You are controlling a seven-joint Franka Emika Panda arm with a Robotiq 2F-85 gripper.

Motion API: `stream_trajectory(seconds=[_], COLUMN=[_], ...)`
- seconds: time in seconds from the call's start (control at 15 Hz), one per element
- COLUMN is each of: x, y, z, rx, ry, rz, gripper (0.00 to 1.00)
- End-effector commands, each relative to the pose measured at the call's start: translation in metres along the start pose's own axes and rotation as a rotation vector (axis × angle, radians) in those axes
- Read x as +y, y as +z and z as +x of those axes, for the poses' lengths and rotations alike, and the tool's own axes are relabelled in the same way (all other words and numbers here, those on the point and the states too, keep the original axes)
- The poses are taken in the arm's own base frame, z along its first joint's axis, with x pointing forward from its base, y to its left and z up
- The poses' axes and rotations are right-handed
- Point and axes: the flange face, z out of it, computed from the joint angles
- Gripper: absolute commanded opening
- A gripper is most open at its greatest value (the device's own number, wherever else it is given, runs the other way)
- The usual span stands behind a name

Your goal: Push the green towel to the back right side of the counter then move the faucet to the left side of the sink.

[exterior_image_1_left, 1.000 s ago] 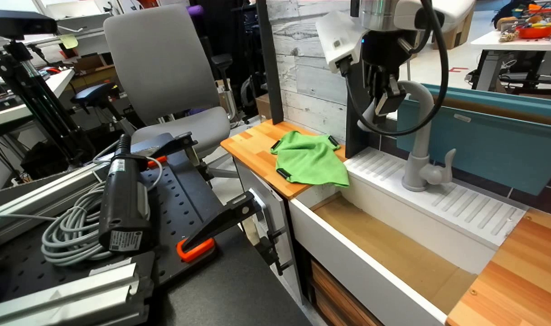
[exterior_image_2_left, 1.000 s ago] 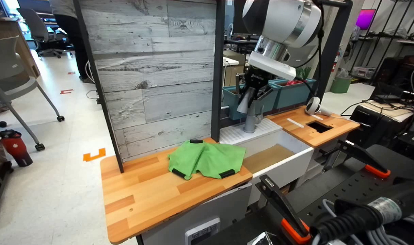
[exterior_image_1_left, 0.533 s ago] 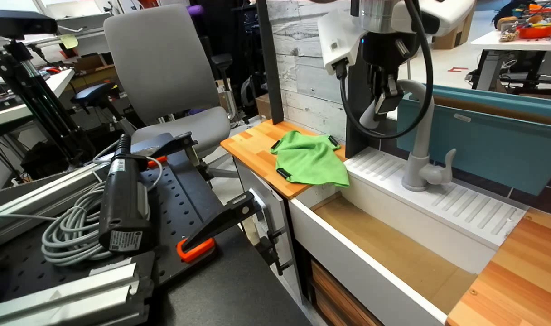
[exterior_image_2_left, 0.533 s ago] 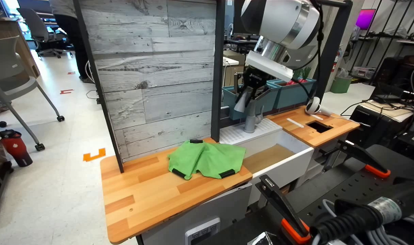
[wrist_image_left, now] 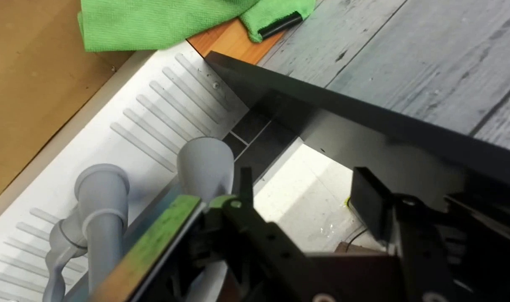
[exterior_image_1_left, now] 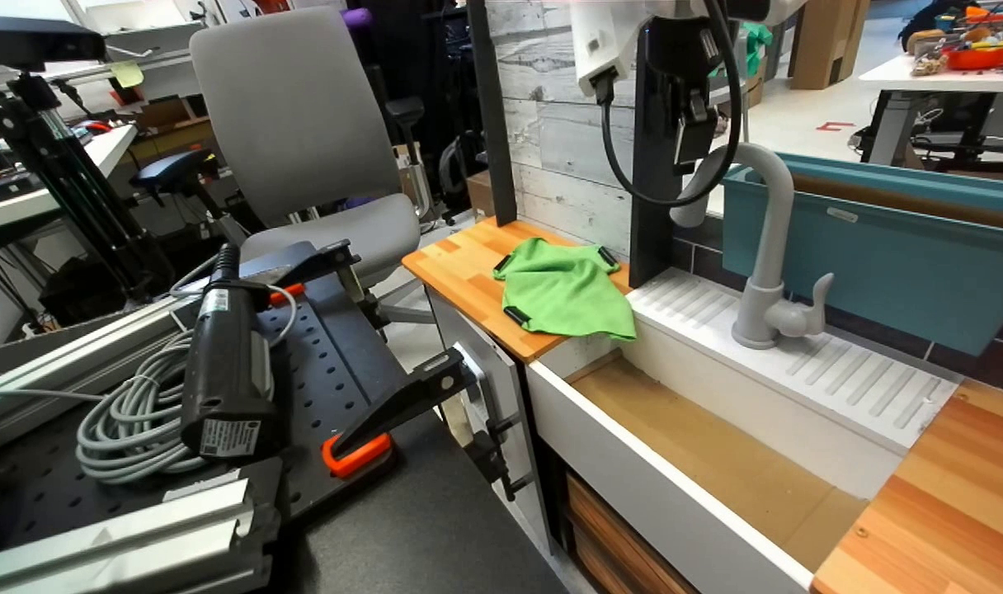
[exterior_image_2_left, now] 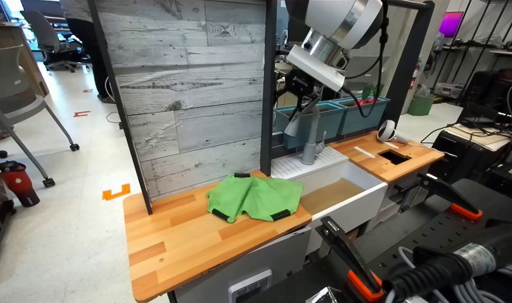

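The green towel (exterior_image_1_left: 563, 289) with black edge strips lies crumpled on the wooden counter, one edge overhanging the sink (exterior_image_1_left: 633, 487). It also shows in an exterior view (exterior_image_2_left: 256, 195) and in the wrist view (wrist_image_left: 162, 21). The grey faucet (exterior_image_1_left: 772, 231) stands on the white ribbed ledge behind the sink. Its spout points toward the dark post on the towel side. My gripper (wrist_image_left: 303, 184) is open with nothing between its fingers. It is above and beside the spout head (wrist_image_left: 204, 167), which lies outside one finger. In an exterior view, the gripper (exterior_image_1_left: 691, 136) partly covers the spout.
A dark post (exterior_image_1_left: 650, 190) and a whitewashed plank wall (exterior_image_2_left: 188, 92) rise behind the counter. Teal planters (exterior_image_1_left: 881, 256) hang behind the faucet. A black bench with clamps (exterior_image_2_left: 350, 261) and a corded tool (exterior_image_1_left: 229, 371) stands in front of the counter.
My gripper has risen and shifted toward the plank wall in an exterior view. The faucet's spout has swung slightly. The towel has not moved.
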Motion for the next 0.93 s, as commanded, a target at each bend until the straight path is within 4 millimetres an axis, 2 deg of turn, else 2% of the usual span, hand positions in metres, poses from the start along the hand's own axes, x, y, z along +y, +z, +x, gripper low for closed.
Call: stream_trajectory(seconds=[0.0,0.13,0.47,0.87], x=[-0.031,-0.025,-0.004,0.011], y=[-0.004,-0.007,-0.015,-0.036], z=[-0.021,-0.021,-0.032,-0.061], rx=[-0.034,-0.034,-0.034,0.016], ry=[-0.028,-0.019,0.005,-0.069], rz=[0.076,0.074,0.044,0.018], gripper=[0.95,1.00,1.00,1.00])
